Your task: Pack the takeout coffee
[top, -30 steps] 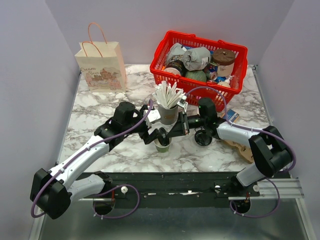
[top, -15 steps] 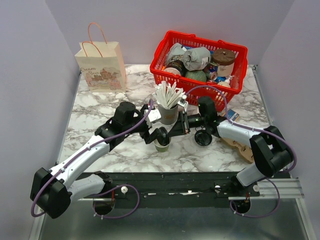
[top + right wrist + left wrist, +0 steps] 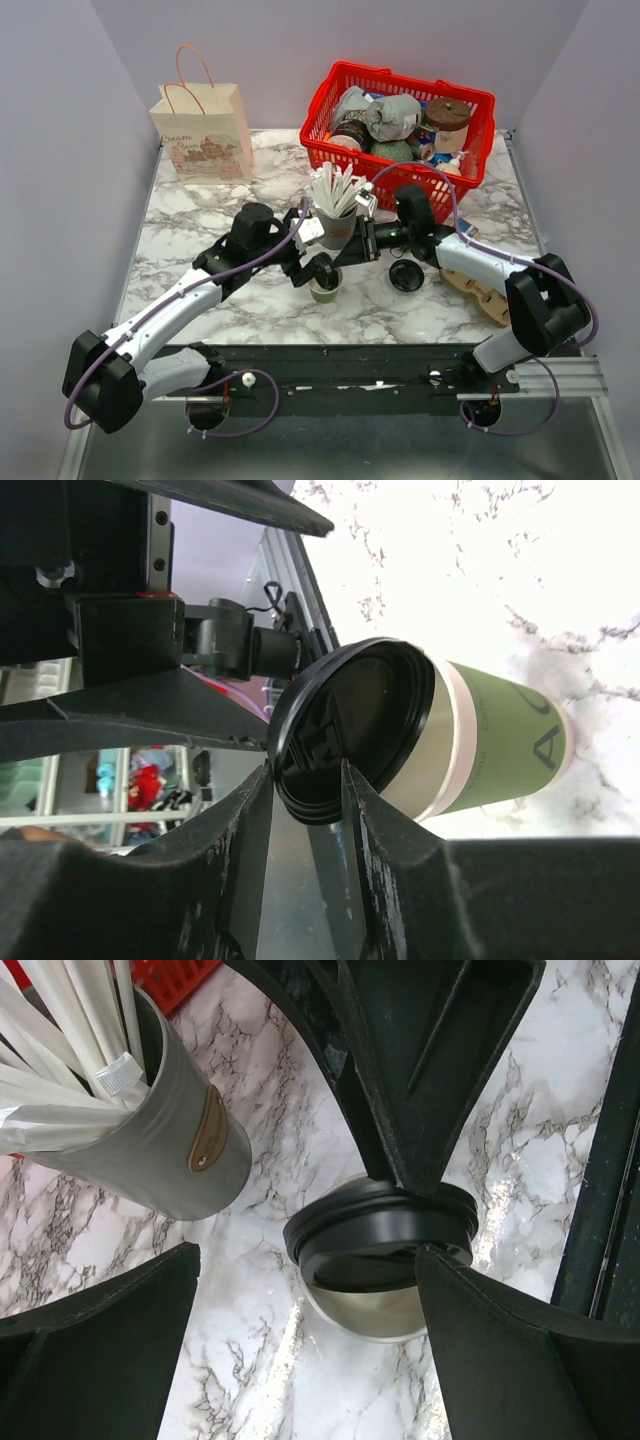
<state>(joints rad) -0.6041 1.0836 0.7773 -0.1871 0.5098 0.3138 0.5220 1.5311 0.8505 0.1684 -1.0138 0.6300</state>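
A loose black lid (image 3: pixel 405 276) lies flat on the table under my right forearm, and neither gripper touches it. A lidless green cup (image 3: pixel 500 745) with a pale inside stands at the table's middle (image 3: pixel 325 292). My right gripper (image 3: pixel 305 770) is opening at the rim of another loose black lid (image 3: pixel 350 720), which is tilted over that cup's mouth. My left gripper (image 3: pixel 305 1295) is open, one finger on each side of the tilted lid, above the green cup (image 3: pixel 370 1315).
A grey cup of white sticks (image 3: pixel 335 225) stands right behind the green cup, close to both grippers. A red basket (image 3: pixel 320 150) full of items is at the back right. A paper bag (image 3: pixel 203 132) stands at the back left. A wooden piece (image 3: pixel 480 290) lies at the right.
My right arm has shifted slightly toward the back and its jaws are opening at the lid's rim. The left arm and the green cup have stayed put.
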